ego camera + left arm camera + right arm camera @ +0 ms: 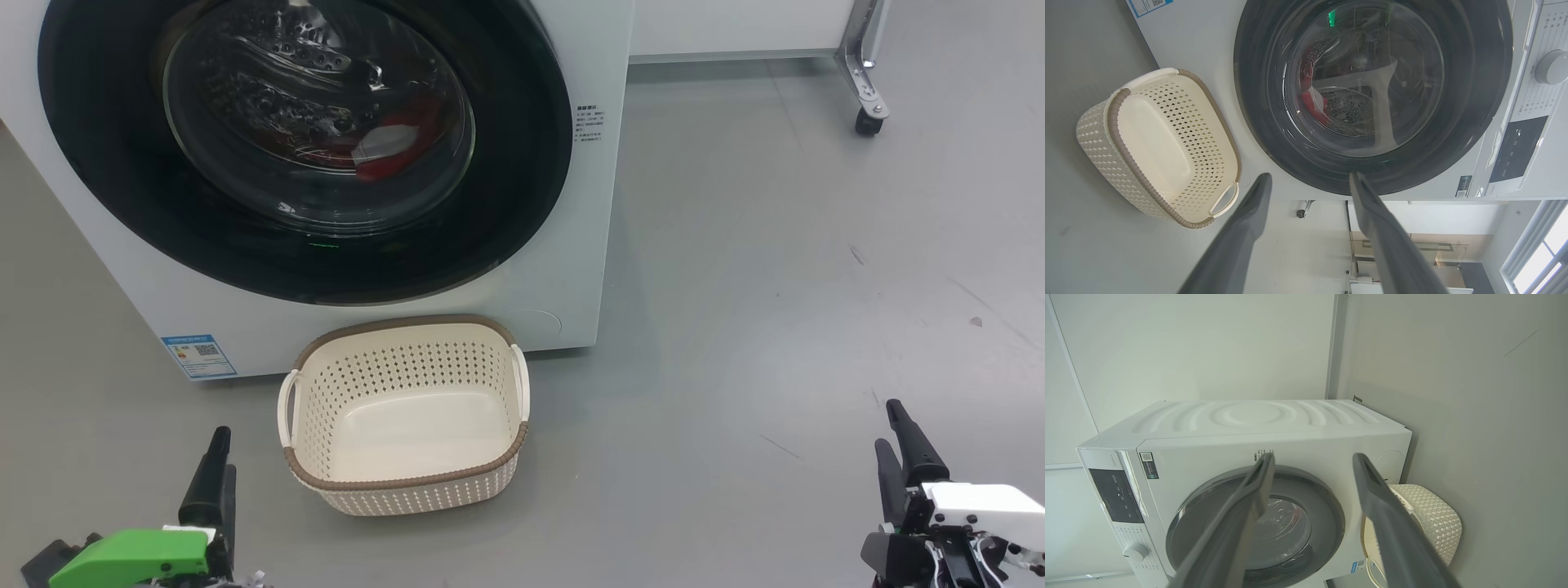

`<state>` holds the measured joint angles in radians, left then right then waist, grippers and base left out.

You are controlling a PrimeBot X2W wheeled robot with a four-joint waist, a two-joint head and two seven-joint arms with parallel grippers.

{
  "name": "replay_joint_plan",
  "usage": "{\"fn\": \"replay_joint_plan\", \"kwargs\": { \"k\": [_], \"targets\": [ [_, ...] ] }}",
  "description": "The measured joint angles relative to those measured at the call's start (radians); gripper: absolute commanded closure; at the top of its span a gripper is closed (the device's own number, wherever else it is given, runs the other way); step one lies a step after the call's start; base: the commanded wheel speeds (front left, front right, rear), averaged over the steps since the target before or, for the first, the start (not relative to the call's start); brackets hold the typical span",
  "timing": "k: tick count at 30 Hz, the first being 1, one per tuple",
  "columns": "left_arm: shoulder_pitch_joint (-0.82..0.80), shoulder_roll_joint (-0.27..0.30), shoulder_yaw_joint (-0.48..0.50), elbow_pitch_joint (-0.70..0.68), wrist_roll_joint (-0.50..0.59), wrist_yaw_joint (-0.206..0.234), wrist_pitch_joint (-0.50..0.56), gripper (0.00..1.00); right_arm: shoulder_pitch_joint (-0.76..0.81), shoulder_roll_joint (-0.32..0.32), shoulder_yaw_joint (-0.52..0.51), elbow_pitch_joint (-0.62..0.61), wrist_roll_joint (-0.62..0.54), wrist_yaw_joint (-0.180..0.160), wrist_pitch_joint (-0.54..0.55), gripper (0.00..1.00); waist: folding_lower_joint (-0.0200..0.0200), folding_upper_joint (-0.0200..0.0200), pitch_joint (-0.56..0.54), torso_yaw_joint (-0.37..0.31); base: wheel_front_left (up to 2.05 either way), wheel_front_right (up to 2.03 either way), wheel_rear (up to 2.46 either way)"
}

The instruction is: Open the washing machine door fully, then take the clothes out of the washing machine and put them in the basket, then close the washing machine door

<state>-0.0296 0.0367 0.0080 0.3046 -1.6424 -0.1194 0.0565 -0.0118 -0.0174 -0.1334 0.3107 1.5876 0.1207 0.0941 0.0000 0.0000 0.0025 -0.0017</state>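
While my left claw (pixel 1310 174) and right claw (pixel 1312 455) gape wide, red clothes (pixel 385 167) show behind the closed, black-rimmed door (pixel 106 192).

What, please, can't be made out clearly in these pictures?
Clothes: head view, glass reflections hide how many pieces there are.
Washing machine door: head view's top edge cuts off its upper part.
Blue label: head view, print too small to read.
Basket: right wrist view, a dark finger covers part.
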Motion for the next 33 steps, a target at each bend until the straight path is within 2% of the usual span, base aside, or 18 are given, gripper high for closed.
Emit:
{"fn": "replay_joint_plan", "kwargs": {
  "k": [11, 21, 33],
  "targets": [
    [-0.002, 0.000, -0.029, -0.018, 0.013, 0.000, -0.034, 0.00, 0.000, -0.002, 0.007, -0.015, -0.026, 0.000, -0.021, 0.00, 0.0000, 0.0000, -0.002, -0.002, 0.00, 0.00, 0.00],
    [-0.005, 0.000, -0.056, -0.023, 0.072, 0.000, -0.071, 0.00, 0.000, -0.016, 0.024, -0.030, -0.079, 0.000, -0.040, 0.00, 0.0000, 0.0000, -0.002, -0.002, 0.00, 0.00, 0.00],
    [-0.028, 0.028, -0.101, -0.023, 0.242, 0.007, -0.114, 0.00, 0.000, -0.064, 0.075, -0.048, -0.216, 0.000, -0.083, 0.00, 0.0000, 0.0000, 0.000, 0.002, 0.00, 0.00, 0.00]
  ]
}}
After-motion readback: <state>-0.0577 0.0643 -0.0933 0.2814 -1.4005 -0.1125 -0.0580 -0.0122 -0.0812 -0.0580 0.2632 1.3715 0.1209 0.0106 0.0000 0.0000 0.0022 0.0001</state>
